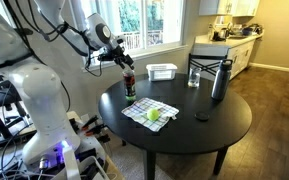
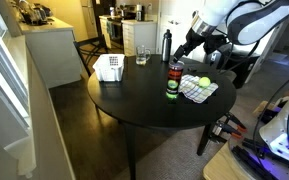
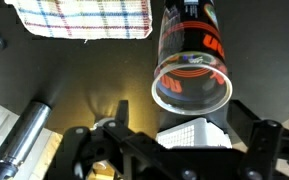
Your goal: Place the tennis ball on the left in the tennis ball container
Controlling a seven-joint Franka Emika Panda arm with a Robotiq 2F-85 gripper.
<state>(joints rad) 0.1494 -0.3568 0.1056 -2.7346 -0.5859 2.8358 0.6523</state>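
Hovering over tube (image 1: 130, 88), jaws apart and empty. Noted one ball (image 1: 153, 115) on cloth (image 1: 136, 110) (second unseen, maybe inside tube). Placement unconfirmed; otherwise pick pending.

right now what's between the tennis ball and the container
Only the checked cloth the tennis ball rests on, then bare table up to the tennis ball container, in both exterior views.
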